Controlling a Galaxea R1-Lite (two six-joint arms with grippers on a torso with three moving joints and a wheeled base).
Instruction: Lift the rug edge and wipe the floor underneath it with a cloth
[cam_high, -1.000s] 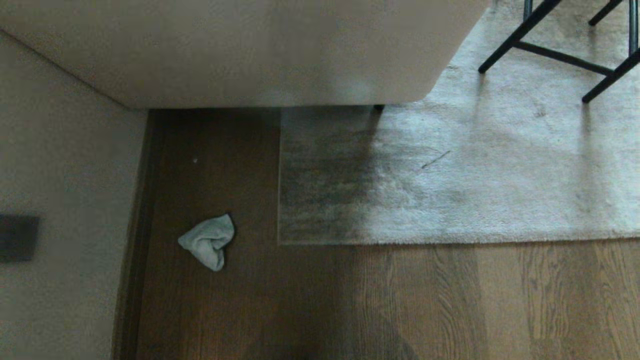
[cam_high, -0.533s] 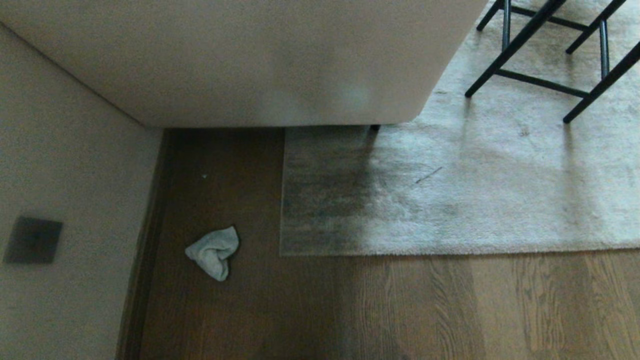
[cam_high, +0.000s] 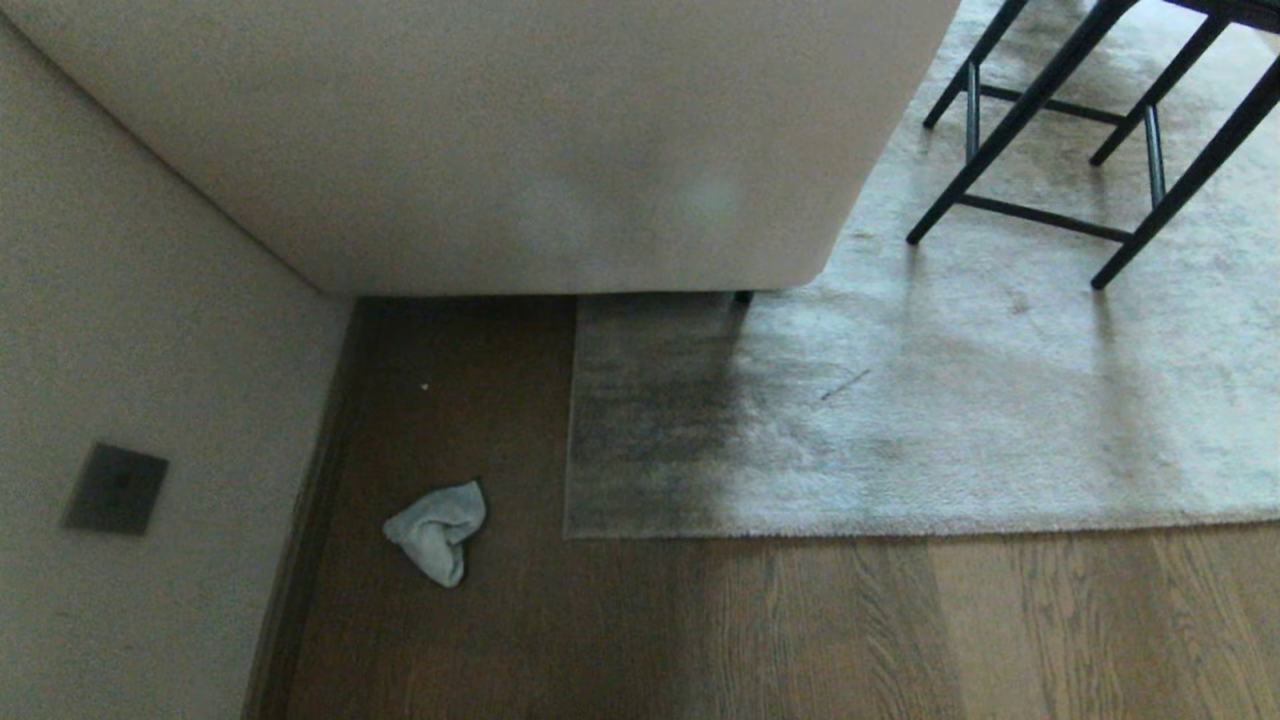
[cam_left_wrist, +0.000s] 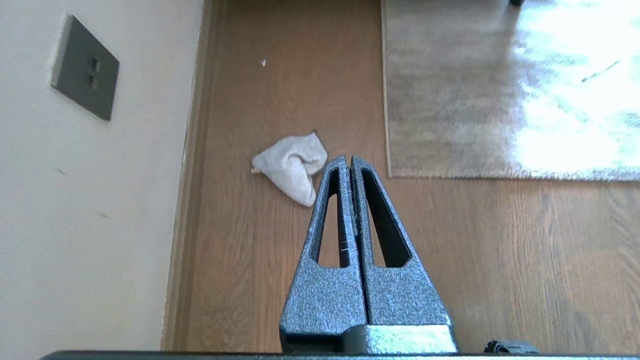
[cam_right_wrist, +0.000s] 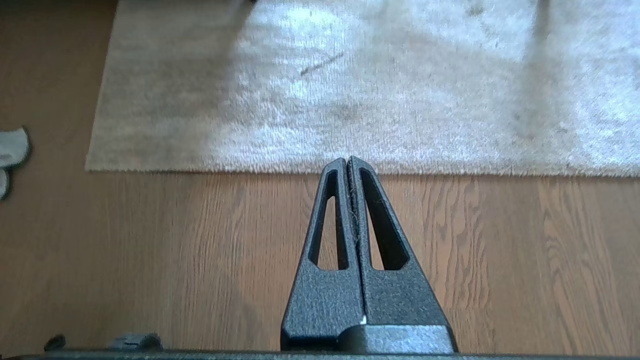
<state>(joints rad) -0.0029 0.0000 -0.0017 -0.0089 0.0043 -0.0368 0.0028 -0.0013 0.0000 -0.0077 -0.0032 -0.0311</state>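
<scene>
The small pale cloth lies crumpled on the brown wood floor, between the wall and the rug's corner. The rug edge runs straight across the floor and ends in a square corner; the rug lies flat. Neither gripper shows in the head view. My left gripper is shut and empty, held above the floor with the cloth just beyond its tips. My right gripper is also shut and empty, above bare floor, its tips pointing at the rug edge.
A pale sofa stands over the rug's far part. Black chair legs rest on the rug at the back right. A wall with a dark outlet plate and a baseboard bounds the left side.
The whole head view has shifted downward as the camera tilted up, bringing more of the sofa side and chair legs into view. Cloth and rug lie where they were.
</scene>
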